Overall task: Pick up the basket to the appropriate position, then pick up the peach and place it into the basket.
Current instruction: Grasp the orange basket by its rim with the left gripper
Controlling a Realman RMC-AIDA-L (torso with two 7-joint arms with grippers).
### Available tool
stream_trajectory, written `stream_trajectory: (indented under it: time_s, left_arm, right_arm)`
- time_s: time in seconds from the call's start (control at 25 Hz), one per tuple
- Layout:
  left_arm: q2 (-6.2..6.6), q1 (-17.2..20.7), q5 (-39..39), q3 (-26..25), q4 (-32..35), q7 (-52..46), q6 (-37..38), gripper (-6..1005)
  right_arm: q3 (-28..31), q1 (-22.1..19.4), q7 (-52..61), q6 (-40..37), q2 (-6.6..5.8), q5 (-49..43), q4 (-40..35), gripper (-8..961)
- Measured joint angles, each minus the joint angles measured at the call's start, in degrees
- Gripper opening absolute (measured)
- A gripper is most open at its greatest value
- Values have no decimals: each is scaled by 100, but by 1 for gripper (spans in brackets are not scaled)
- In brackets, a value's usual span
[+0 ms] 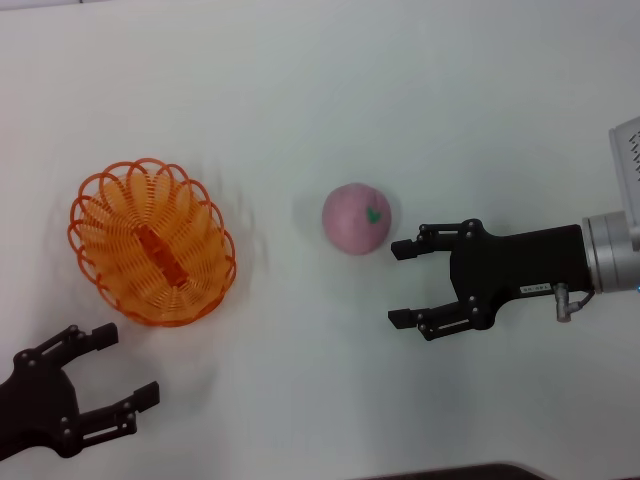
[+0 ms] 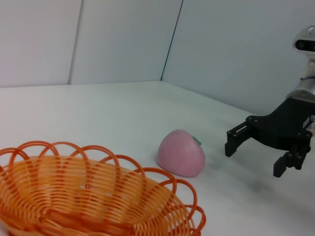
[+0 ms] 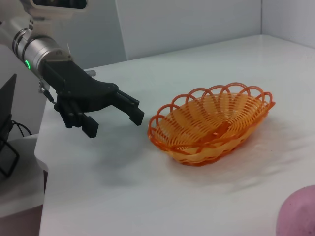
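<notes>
1. Pink peach [image 1: 356, 218] sat mid-frame on the white tabletop [image 1: 320, 80]; right claw [image 1: 400, 283] spread wide just beside it, offset low. Risk: one finger nudges it rolling.
2. Orange basket [image 1: 152, 242] left-centre, left claw [image 1: 125, 375] released below. Open room all around.

Plastic, matt skin, smooth tabletop
Glossy orange plastic basket [image 1: 150, 240]; matt pink peach [image 1: 355, 218]; smooth white table [image 1: 320, 90]; matt black grippers.
</notes>
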Motion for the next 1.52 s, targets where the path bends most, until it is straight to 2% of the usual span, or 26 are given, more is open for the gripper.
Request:
stream_trajectory:
  time_s: [0.6, 0.72, 0.84, 1.0, 1.24, 1.36, 1.52]
  left_arm:
    - [29, -37, -15, -136, 23, -7, 94, 911]
    - [32, -78, -29, -299, 22, -282, 100, 910]
    - [68, -155, -31, -617, 80, -1025, 101, 909]
    - [181, -316, -33, -945, 283, -2620, -11, 908]
    - [424, -635, 59, -913, 479, -4741, -169, 906]
    - [472, -751, 117, -898, 610, -5373, -273, 904]
    - [540, -954, 282, -874, 678, -5598, -301, 903]
  right_arm:
    - [-1, 29, 34, 89, 0, -25, -50, 877]
    - [-1, 60, 41, 96, 0, -24, -28, 876]
    - [-1, 83, 57, 96, 0, -10, -22, 876]
    - [-1, 106, 127, 96, 0, -5, -21, 877]
    - [-2, 133, 195, 95, 0, -7, -21, 876]
    - [-8, 150, 213, 94, 0, -17, -21, 876]
    - [-10, 152, 215, 94, 0, -19, -20, 876]
